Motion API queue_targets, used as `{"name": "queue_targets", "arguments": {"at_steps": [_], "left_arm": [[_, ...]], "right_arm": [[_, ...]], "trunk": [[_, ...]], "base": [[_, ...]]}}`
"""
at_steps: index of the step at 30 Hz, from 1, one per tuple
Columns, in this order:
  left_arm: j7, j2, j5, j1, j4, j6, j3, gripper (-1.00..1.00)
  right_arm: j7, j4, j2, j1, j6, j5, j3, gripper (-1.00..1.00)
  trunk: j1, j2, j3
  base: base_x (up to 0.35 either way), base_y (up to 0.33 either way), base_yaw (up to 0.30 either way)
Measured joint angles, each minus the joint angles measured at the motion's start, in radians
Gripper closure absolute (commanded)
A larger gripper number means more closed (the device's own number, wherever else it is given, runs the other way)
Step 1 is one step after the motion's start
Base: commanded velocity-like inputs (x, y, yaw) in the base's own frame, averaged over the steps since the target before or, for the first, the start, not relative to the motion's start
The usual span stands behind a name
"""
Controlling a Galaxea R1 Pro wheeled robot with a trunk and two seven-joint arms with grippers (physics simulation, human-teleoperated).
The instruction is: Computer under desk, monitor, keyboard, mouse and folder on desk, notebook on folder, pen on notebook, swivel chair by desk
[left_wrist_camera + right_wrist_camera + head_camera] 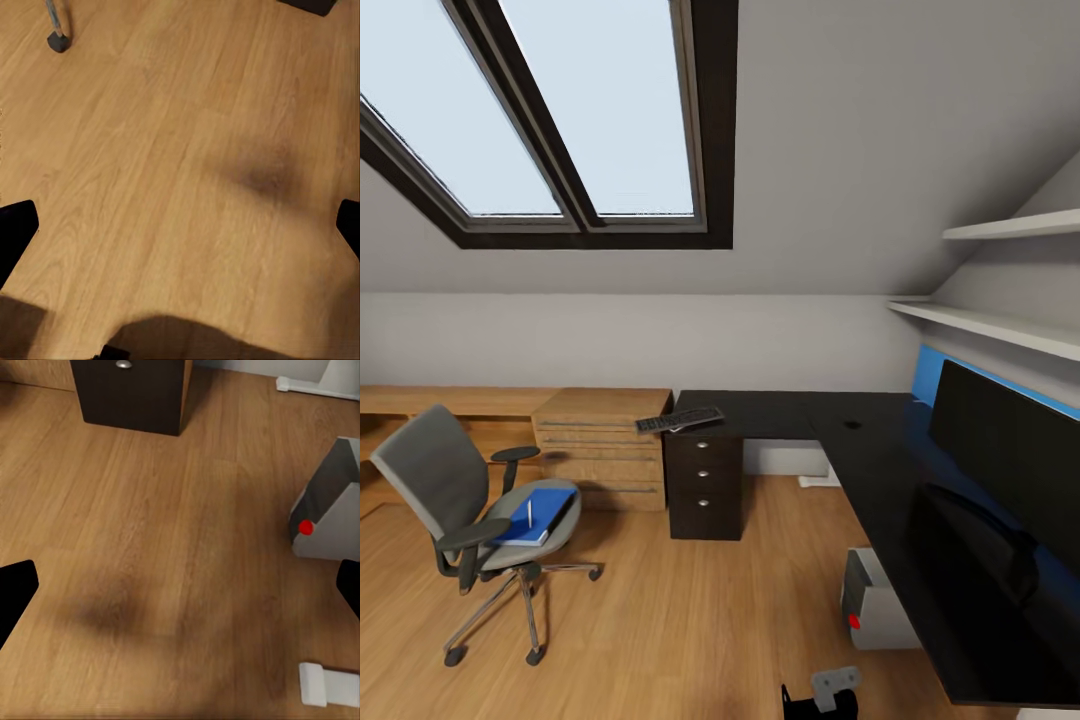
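Folder bright blue, flat on swivel chair.

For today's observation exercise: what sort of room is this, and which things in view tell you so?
Probably an attic home office or study: sloped ceiling with a dark-framed skylight, a black-topped L-shaped desk carrying a wide black monitor, and a grey swivel chair on wooden flooring.

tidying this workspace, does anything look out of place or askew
Yes. The keyboard lies askew at the desk end above the drawers, partly overhanging the wooden cabinet. The blue folder, with a slim pen on it, sits on the swivel chair seat, and the chair stands away from the desk.
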Motion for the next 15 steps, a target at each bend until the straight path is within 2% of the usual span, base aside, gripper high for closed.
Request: {"name": "queue_targets", "arguments": {"at_steps": [10, 15], "left_arm": [[0.004, 0.003, 0.000, 0.000, -0.045, -0.032, 0.002, -1.00], [0.004, 0.003, 0.001, 0.000, -0.046, -0.032, 0.003, -1.00]], "right_arm": [[0.000, 0.000, 0.000, 0.000, 0.000, -0.001, 0.001, -1.00], [0.000, 0.000, 0.000, 0.000, 0.000, -0.001, 0.000, -1.00]], "trunk": [[-0.038, 0.070, 0.031], [-0.039, 0.071, 0.032]], "base": [[0.000, 0.000, 0.000], [0.000, 0.000, 0.000]]}}
